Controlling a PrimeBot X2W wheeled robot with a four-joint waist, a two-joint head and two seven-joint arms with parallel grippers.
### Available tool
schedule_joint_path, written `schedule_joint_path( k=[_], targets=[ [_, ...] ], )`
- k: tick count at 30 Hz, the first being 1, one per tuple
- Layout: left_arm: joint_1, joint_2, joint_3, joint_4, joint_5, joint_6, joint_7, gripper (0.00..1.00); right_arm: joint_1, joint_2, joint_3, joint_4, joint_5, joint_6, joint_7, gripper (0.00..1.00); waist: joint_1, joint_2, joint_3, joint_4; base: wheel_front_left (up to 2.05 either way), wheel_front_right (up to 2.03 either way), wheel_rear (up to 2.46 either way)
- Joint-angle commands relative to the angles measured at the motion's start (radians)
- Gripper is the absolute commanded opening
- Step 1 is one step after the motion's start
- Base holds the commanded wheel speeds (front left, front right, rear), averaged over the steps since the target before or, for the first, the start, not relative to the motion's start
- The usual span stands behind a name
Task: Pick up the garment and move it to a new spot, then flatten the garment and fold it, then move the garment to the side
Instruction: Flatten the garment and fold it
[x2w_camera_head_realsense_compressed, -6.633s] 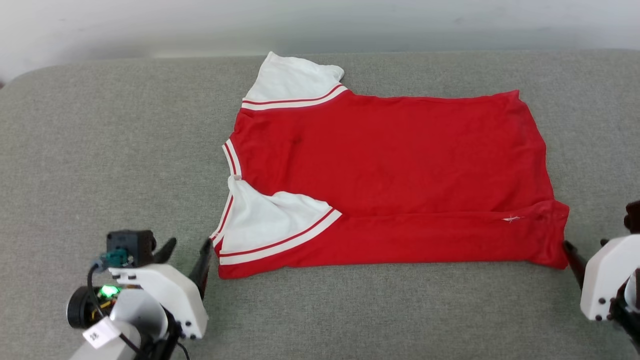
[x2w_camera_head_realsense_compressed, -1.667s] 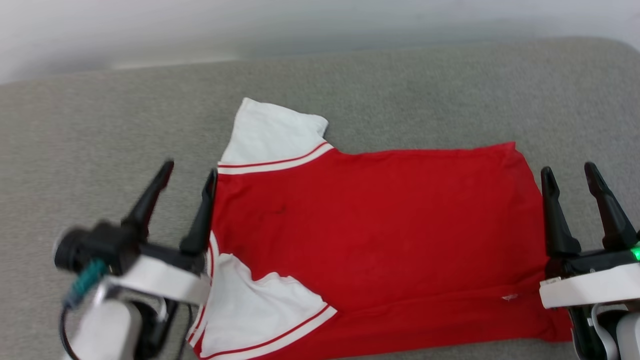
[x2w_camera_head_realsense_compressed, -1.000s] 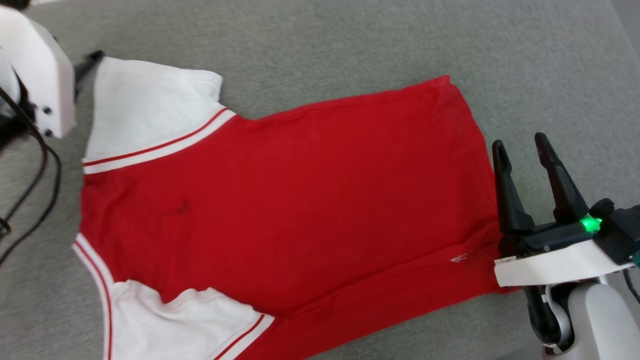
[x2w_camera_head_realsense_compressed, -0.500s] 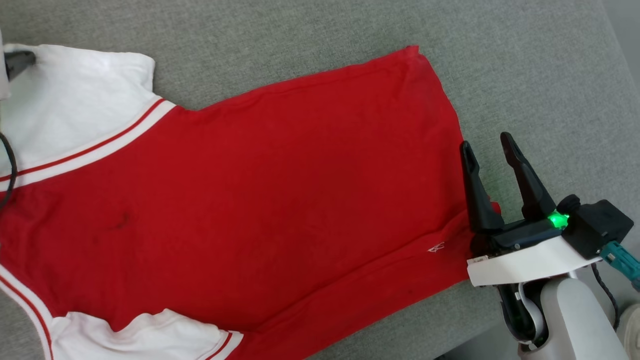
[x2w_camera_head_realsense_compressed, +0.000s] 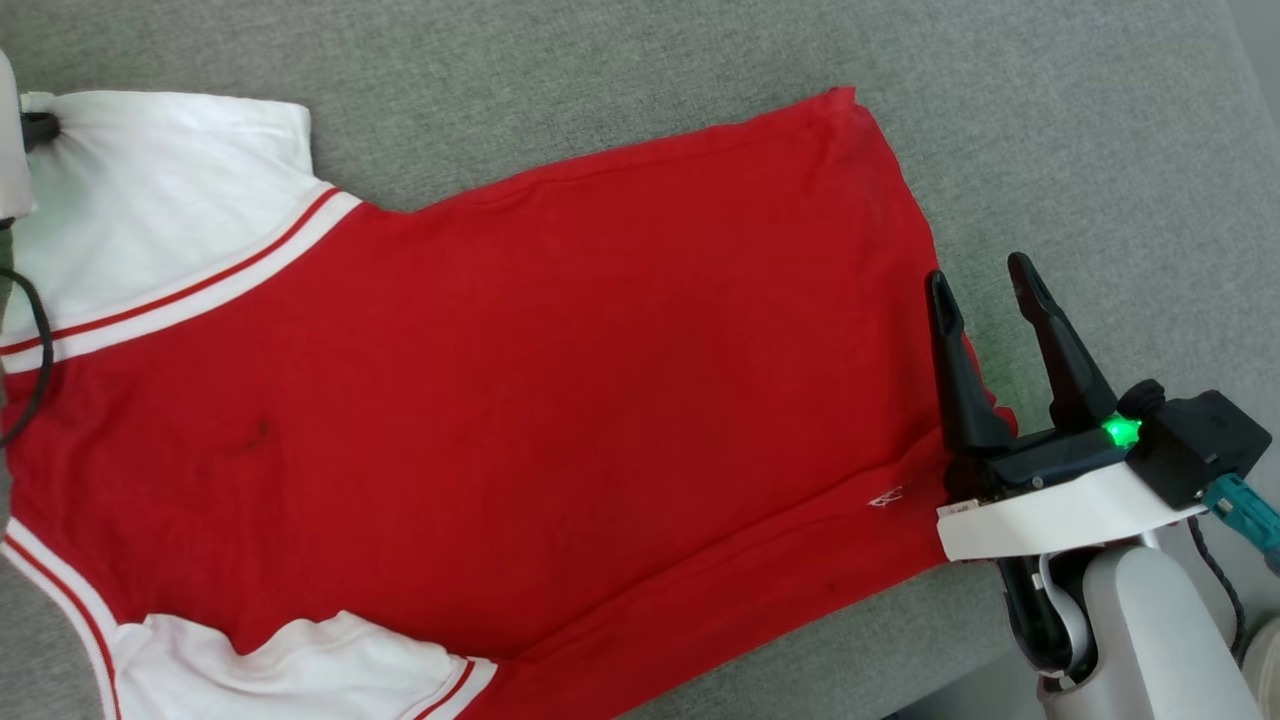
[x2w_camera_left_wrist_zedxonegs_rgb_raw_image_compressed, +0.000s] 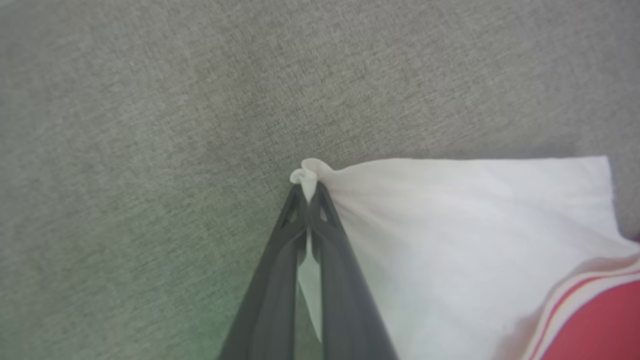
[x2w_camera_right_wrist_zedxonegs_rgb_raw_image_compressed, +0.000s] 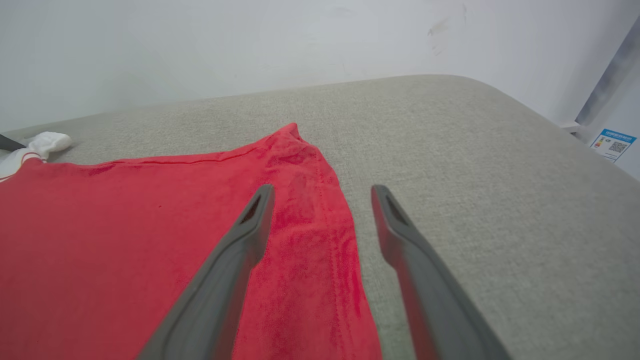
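The garment (x2w_camera_head_realsense_compressed: 560, 380) lies on the grey cushion (x2w_camera_head_realsense_compressed: 600, 60) with its near side and near sleeve folded in, plain red side up, so its lettering is hidden. Its white sleeves point left. My left gripper (x2w_camera_head_realsense_compressed: 42, 128) is at the far sleeve's outer corner. In the left wrist view the left gripper (x2w_camera_left_wrist_zedxonegs_rgb_raw_image_compressed: 307, 192) is shut on that white sleeve corner (x2w_camera_left_wrist_zedxonegs_rgb_raw_image_compressed: 305, 176), which bunches up between the fingertips. My right gripper (x2w_camera_head_realsense_compressed: 982, 275) stands open at the hem on the right. In the right wrist view the right gripper (x2w_camera_right_wrist_zedxonegs_rgb_raw_image_compressed: 322, 192) straddles the hem edge of the garment (x2w_camera_right_wrist_zedxonegs_rgb_raw_image_compressed: 150, 225), one finger over red cloth, the other over bare cushion.
The cushion's rounded right edge (x2w_camera_right_wrist_zedxonegs_rgb_raw_image_compressed: 575, 145) drops off near a white wall (x2w_camera_right_wrist_zedxonegs_rgb_raw_image_compressed: 250, 45); a small blue label (x2w_camera_right_wrist_zedxonegs_rgb_raw_image_compressed: 612, 142) sits beyond it. The left arm's black cable (x2w_camera_head_realsense_compressed: 35, 340) hangs over the garment's left edge.
The head camera has bent down and turned. The left gripper went up from the near edge and shut on the far sleeve corner, and the right one stays open at the hem.
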Motion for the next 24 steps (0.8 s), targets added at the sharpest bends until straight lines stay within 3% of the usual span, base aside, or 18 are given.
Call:
schedule_joint_path(
  k=[1,8,13,21,24],
  targets=[
    [0.054,-0.021,-0.022,0.033,0.006,-0.015,-0.022,0.00,-0.023,-0.001,-0.004,0.005,-0.005,0.000,-0.005,1.00,0.0000,0.0000,-0.012,0.012,0.00,0.00,0.00],
    [0.016,-0.066,-0.013,0.045,0.005,-0.072,-0.190,0.00,-0.007,-0.035,-0.025,0.021,-0.020,0.000,-0.004,1.00,0.0000,0.0000,-0.082,0.064,0.00,0.00,0.00],
    [0.034,-0.110,-0.038,-0.004,-0.016,-0.100,-0.289,0.00,0.014,-0.089,-0.049,0.012,-0.036,0.000,0.064,1.00,0.0000,0.0000,-0.147,0.122,0.00,0.00,0.00],
    [0.087,-0.125,-0.121,-0.179,-0.052,-0.112,-0.408,0.00,-0.032,-0.228,-0.041,-0.051,-0.018,0.000,0.321,1.00,0.0000,0.0000,-0.195,0.211,0.00,0.00,0.00],
    [0.115,-0.097,-0.170,-0.286,-0.070,-0.112,-0.443,0.00,-0.095,-0.303,-0.035,-0.069,0.042,0.000,0.556,1.00,0.0000,0.0000,-0.199,0.256,0.00,0.00,0.00]
  ],
)
